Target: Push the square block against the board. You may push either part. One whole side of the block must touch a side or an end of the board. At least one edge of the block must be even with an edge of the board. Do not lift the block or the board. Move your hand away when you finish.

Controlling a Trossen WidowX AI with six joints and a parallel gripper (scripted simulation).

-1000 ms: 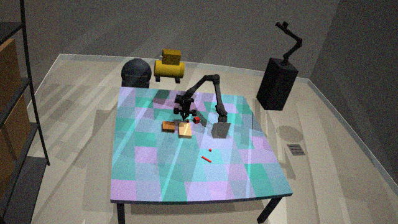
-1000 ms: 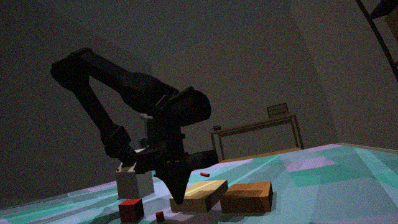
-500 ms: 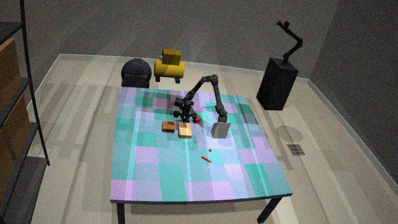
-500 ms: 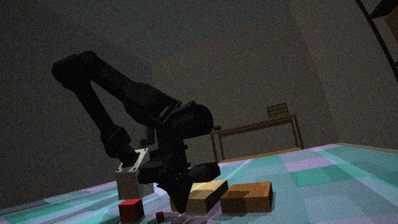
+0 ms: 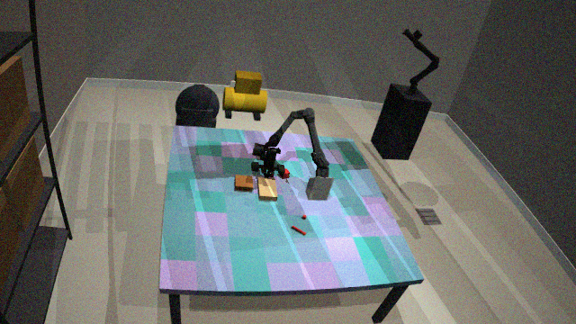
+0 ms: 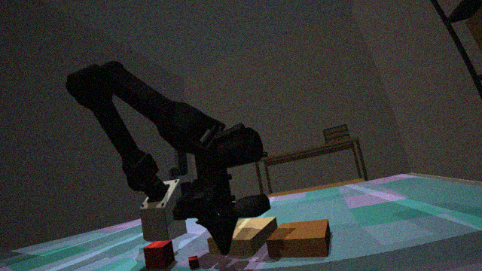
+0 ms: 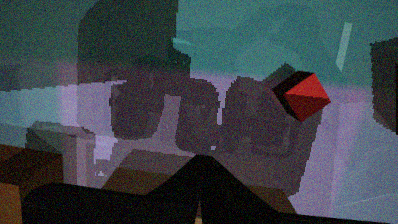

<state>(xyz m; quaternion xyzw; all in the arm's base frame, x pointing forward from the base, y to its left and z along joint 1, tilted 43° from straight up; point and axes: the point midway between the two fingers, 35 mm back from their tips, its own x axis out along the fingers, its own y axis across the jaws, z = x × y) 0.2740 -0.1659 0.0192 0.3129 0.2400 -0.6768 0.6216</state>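
Room: we see grey walls, a pale floor, a dark shelf rack [image 5: 44, 121] at one side, a yellow tank-shaped machine [image 5: 245, 96] and a black pedestal [image 5: 400, 121] carrying a second dark arm behind the desk.
Desk: the desk [image 5: 270, 252] has a patchwork top of teal, lilac and grey squares, and it carries everything listed below.
Arm: the black arm [image 5: 310, 135] rises from a grey base block [image 5: 319, 188] near the far right part of the desk and folds over and down toward the two wooden pieces.
End effector: we see the end effector [image 6: 222, 245] pointing straight down with its fingers pressed together and nothing between them; in the exterior view its tip is low, at the near end of the board, though we cannot tell whether it touches.
Board: the pale wooden board [image 5: 267, 188] lies flat, just in front of the wrist in the top view.
Square block: the darker orange-brown block [image 5: 244, 182] lies flat right beside the board's long side; in the exterior view the two look nearly touching, angled to each other, and we cannot tell whether a full side meets.
Red cube: a red cube [image 6: 159, 254] sits near the base block, beside the end effector.
Small red bits: a red stick [image 5: 298, 230] and a red dot [image 5: 304, 217] lie well apart from the wood, toward the desk's middle.
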